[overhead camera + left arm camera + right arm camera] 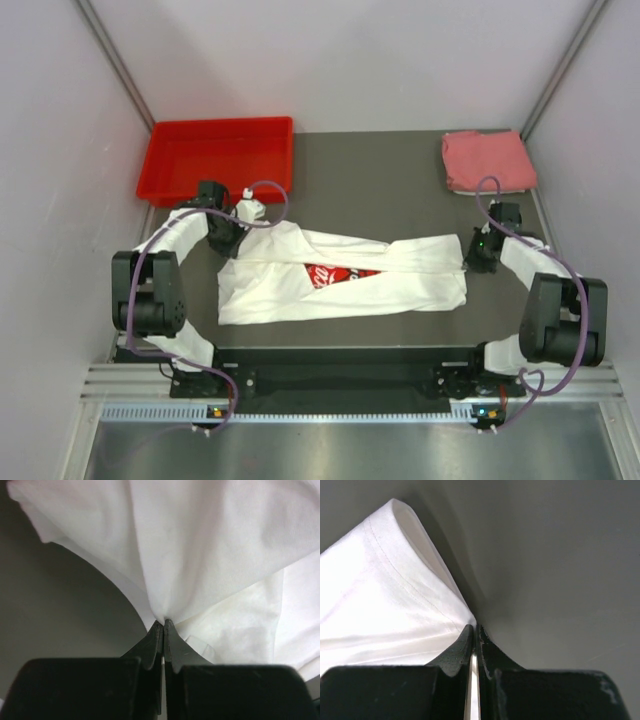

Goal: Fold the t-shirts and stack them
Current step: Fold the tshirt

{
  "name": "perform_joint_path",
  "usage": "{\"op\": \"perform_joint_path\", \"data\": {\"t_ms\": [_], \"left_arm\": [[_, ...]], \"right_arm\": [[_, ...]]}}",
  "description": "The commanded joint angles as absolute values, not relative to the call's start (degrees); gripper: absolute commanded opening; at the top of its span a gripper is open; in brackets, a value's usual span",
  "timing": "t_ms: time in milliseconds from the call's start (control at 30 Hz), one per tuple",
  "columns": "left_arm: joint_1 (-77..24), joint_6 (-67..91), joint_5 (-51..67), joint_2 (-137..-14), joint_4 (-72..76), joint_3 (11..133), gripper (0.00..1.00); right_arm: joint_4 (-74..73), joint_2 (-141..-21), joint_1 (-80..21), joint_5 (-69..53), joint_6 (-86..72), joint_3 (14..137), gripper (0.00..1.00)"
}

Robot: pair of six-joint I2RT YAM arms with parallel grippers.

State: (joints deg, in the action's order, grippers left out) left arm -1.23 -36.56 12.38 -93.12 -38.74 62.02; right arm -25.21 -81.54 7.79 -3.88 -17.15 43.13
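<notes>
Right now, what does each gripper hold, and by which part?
Both hold the white t-shirt: the left gripper pinches bunched cloth at its left end, the right gripper a hemmed edge at the right.

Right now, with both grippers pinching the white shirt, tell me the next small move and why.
Probably open both grippers and let go of the cloth where it lies: the left gripper and right gripper are each shut on a far-side end of the white t-shirt, whose fold lies half-finished with the red logo showing.
</notes>
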Motion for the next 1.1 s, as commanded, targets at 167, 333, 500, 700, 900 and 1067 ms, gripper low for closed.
{"op": "perform_joint_path", "data": {"t_ms": [167, 333, 500, 700, 900, 1067], "left_arm": [[-0.62, -42.97, 17.05, -90.79, -45.44, 61.26, 0.00], [-0.62, -42.45, 18.37, -89.48, -46.75, 61.69, 0.29], [1.74, -39.56, 22.75, -85.87, -47.46, 65.55, 0.52], [2.11, -25.69, 26.71, -89.90, -38.33, 66.80, 0.47], [1.41, -15.48, 24.09, -95.98, -31.04, 65.23, 0.44], [0.53, -11.87, 24.08, -94.49, -26.64, 62.23, 0.44]], "right_arm": [[-25.93, -81.21, 8.53, -0.53, -15.47, 43.33, 0.02], [-26.63, -75.51, 8.53, -0.26, -15.29, 44.65, 0.48], [-25.32, -62.86, 2.23, 4.29, -16.00, 47.37, 0.56], [-9.26, -62.74, -21.07, 1.26, -17.83, 47.02, 0.56], [8.77, -78.73, -37.07, -1.56, -23.29, 52.11, 0.53], [15.38, -95.23, -43.05, -5.01, -26.80, 60.28, 0.47]]}}
